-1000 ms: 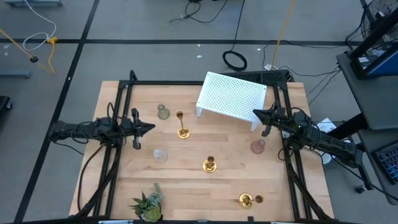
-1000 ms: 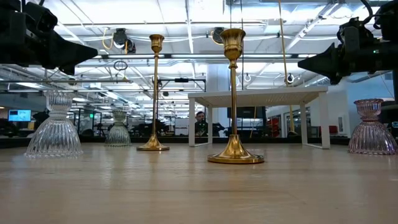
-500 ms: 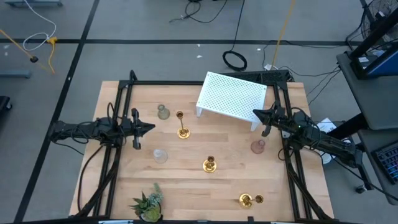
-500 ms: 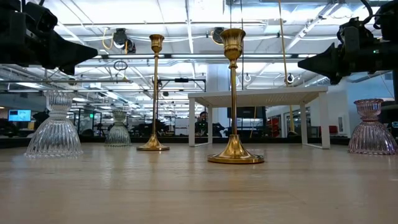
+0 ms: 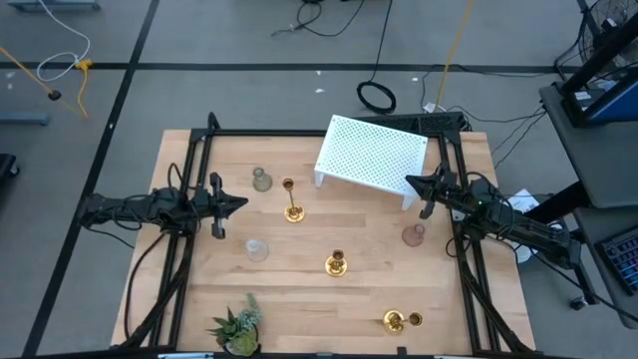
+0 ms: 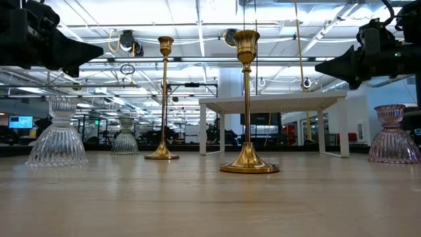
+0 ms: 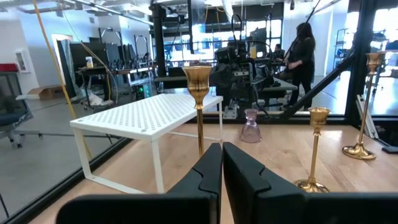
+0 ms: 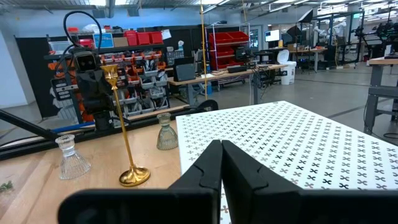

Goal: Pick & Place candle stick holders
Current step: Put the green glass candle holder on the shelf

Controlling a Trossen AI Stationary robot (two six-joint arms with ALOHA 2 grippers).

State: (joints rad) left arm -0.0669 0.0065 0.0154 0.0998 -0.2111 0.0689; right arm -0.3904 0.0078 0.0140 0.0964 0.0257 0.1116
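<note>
I find both tools pressed together and empty, the left tool nearest the upright, slender gold metal candle stick holder standing just to its right on the wooden counter, stem vertical, while the right tool waits by the white perforated rack.

We note the small green plant is cut off by the high view's lower edge. In the low view, the third gold holder is out of frame, and the pink glass holder is clipped at the right edge.
</note>
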